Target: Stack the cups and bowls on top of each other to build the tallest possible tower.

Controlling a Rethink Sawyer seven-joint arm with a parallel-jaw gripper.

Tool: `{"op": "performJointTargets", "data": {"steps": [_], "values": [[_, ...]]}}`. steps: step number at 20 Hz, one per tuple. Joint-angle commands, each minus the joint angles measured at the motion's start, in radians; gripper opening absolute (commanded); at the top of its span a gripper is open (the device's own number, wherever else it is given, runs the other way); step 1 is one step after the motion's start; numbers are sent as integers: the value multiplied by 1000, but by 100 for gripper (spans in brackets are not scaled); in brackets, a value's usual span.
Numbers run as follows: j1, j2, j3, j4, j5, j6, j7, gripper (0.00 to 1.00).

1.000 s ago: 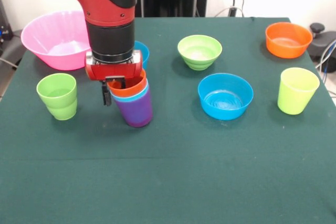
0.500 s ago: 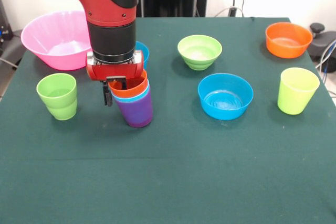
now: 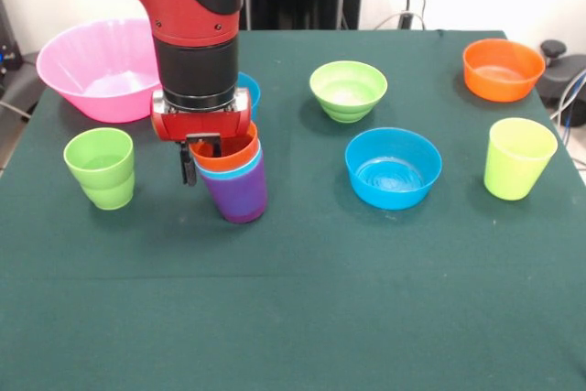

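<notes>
The tower stands left of centre: a purple cup [image 3: 236, 199] at the base, a light blue cup [image 3: 244, 168] nested in it and an orange cup [image 3: 231, 147] nested on top. My gripper [image 3: 194, 164] hangs straight down at the orange cup's left rim, right against the tower. A stepped green cup [image 3: 101, 169] stands to the left and a yellow-green cup [image 3: 518, 158] at the far right. One blue bowl [image 3: 394, 168] sits right of the tower. The other blue bowl [image 3: 250, 90] is mostly hidden behind my arm.
A ridged green bowl [image 3: 348, 90] sits at the back centre, an orange bowl [image 3: 502, 69] at the back right and a large pink bowl [image 3: 96, 66] at the back left. All stand on a dark green table cloth [image 3: 302, 299].
My arm has stayed in place over the tower. The cups and bowls have not moved.
</notes>
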Motion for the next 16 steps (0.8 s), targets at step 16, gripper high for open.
{"op": "performJointTargets", "data": {"steps": [16], "values": [[89, 155, -41, 30, 15, -52, 90, 0]]}}
